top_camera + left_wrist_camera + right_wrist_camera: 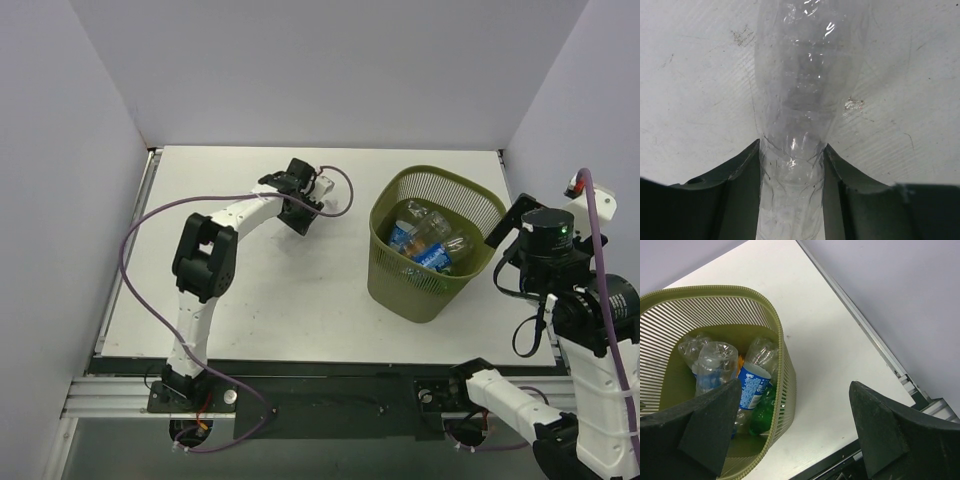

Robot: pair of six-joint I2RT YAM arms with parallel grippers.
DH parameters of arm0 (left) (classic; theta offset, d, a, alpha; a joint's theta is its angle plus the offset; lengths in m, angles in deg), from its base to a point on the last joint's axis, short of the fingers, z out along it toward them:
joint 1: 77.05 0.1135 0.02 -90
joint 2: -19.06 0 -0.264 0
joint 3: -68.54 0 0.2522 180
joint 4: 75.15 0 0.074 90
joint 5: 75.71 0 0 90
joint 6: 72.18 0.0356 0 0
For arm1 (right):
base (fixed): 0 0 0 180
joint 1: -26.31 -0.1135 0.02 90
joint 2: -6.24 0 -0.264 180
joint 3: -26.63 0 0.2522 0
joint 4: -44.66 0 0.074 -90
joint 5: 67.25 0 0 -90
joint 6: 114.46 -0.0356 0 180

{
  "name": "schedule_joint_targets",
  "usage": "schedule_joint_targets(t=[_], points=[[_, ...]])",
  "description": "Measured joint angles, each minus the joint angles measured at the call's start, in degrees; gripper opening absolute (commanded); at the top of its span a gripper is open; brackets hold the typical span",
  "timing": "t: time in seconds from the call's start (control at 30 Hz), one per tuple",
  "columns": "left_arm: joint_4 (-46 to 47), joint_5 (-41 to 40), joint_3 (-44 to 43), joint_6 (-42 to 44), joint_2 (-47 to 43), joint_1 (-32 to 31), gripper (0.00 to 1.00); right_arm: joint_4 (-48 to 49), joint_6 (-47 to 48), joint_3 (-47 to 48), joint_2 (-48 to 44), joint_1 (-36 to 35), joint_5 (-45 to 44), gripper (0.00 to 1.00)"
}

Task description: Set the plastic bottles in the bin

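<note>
At the far middle of the white table [270, 300] the left gripper [792, 150] is turned down, and from above its own body hides most of what it holds; only a pale end of a clear bottle [800, 90] peeks out on its right side. The wrist view cuts that bottle off at the top edge, so cap and label cannot be seen there. It is unlabelled as far as shown, thin crinkled plastic with glints, lying along the scuffed table surface, and its narrowed waist is pinched between the two dark fingers [737, 192], which press against it on both sides. To the right stands the bin [395, 280], olive green with slatted mesh walls, a rounded-square rim and sides tapering downward. Inside it several bottles lie heaped and partly cover each other: a clear ribbed bottle [715, 365] bottom-up, a blue-labelled bottle [754, 385] beside it, a green bottle [762, 412] low against the near wall, and a sliver of orange [740, 360] too hidden to make out as a shape. Farthest right, the right gripper [796, 385] hangs just beyond the bin's right rim, its matte black fingers [710, 425] spread wide with nothing between them, their bases cut off by the frame.
</note>
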Motion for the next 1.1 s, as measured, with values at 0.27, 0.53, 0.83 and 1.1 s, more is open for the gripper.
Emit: schedule_joint_targets(t=[0.27,0.53,0.83,1.1], points=[[-9.79,-0.68,-7.93,-1.55,-0.87,-0.5,0.23,0.35,0.07,-0.02,1.03,0.0,-0.04,0.82],[-5.38,8.55,-27.91,-12.74,-14.75,-1.09,0.0,3.34,0.13,-0.04,-0.61,0.0,-1.62,0.84],[15.06,25.35,-28.04,-24.5,-26.56,-9.88,0.0,3.45,0.63,0.59,-1.57,0.0,-3.87,0.84],[21.31,34.07,-20.2,-31.52,-17.64,-14.67,0.0,3.56,0.72,0.57,-2.36,0.0,-3.58,0.84]])
